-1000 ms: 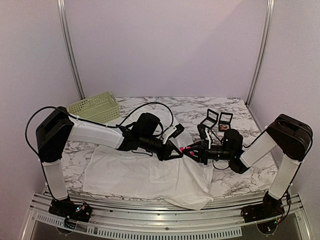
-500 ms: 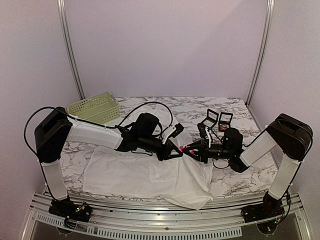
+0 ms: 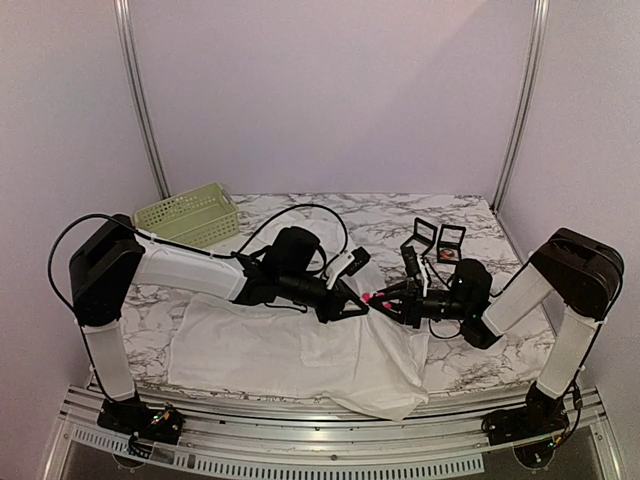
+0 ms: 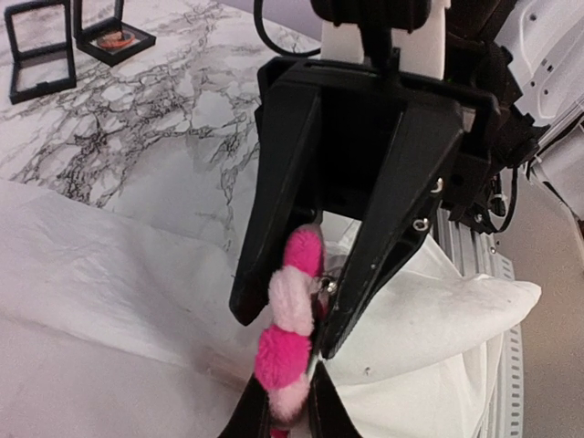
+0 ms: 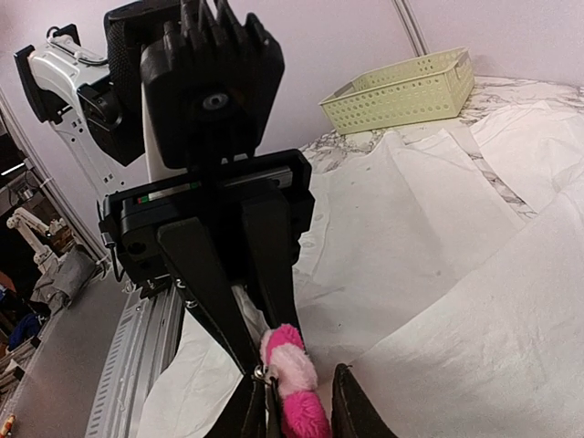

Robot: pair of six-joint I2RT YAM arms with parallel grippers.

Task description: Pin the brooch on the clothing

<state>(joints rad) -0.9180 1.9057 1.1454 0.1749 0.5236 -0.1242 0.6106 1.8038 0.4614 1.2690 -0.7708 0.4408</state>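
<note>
Two black pincers meet tip to tip over the right part of the cloth. The left pincer (image 5: 263, 360) has long, smooth, wedge-shaped fingers that come narrowly together on one end of a fluffy brooch (image 4: 285, 342). It is made of round tufts in deep pink and pale pink, set in a row like a short caterpillar. The right pincer (image 4: 287, 324) stands with its fingers on both sides of the same brooch, parted only as much as the tufts are thick. So it grips the soft body, while the left one nips the end.

The brooch is just above a large thin white shirt (image 3: 290, 350), wrinkled and matt, which lies spread on the white table (image 3: 380, 212) with grey marble veins. Whether the pin touches the cloth I cannot tell. A fold of the shirt rises beside the left fingers.

At the far left stands a pale green plastic basket (image 3: 190, 222), its walls full of small holes. Near the right arm lie a small black square case (image 4: 38, 41) with a pale inside and a second black case (image 4: 111, 35) with something orange-brown in it.

Compared with one second ago, the right wrist is a little higher and further to the right. The left arm is almost where it was, and the meeting place of the pincers has hardly shifted.
</note>
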